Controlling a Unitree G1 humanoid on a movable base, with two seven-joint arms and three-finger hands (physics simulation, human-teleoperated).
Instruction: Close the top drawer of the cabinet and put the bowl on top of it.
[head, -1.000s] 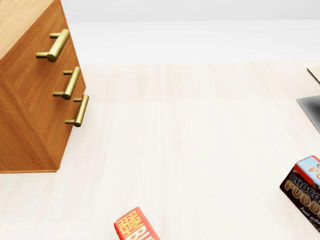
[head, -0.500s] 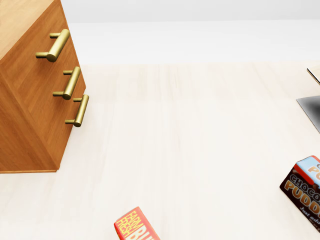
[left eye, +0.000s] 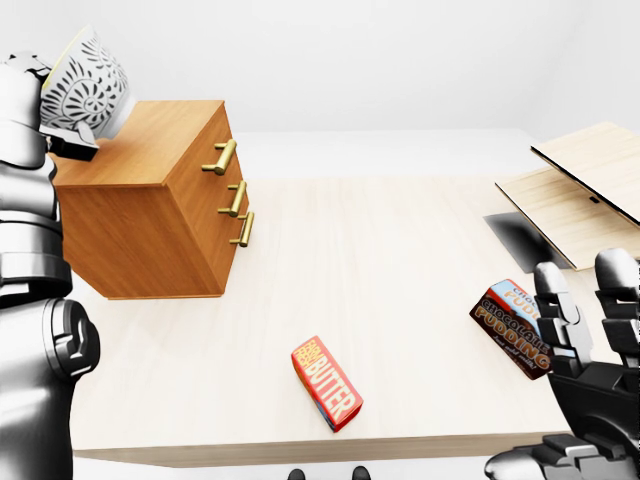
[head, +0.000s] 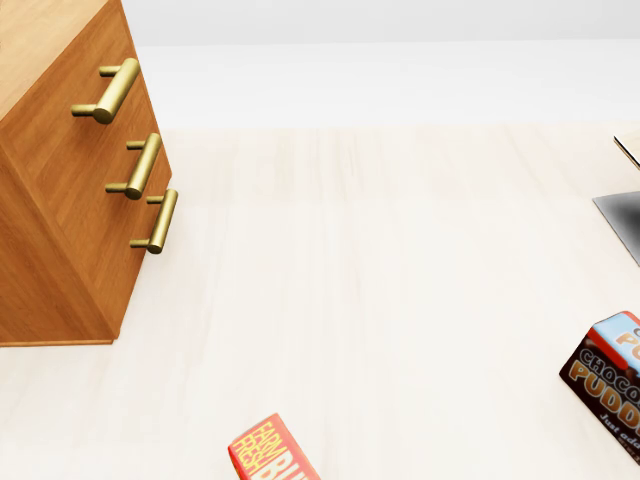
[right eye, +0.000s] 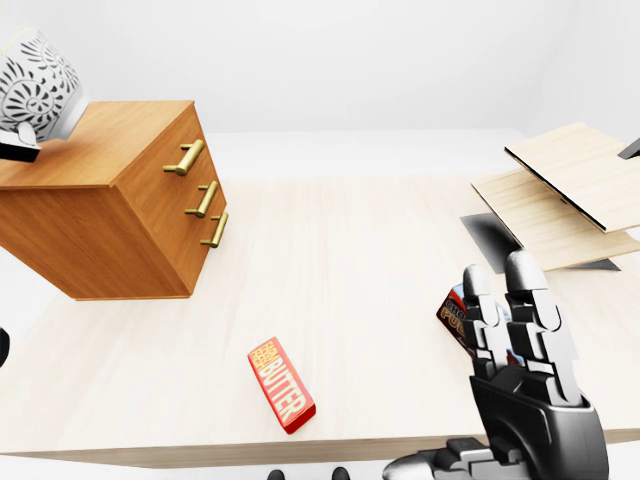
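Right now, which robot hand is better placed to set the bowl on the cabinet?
Left. The left robot hand holds the bowl raised beside the cabinet top; the right robot hand is open, across the table by the pudding box.

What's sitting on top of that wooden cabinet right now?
Nothing rests on the part of the cabinet top that shows: it is bare wood. The left hand holds the tilted bowl over its left corner, hiding that corner, so I cannot tell whether the bowl touches it.
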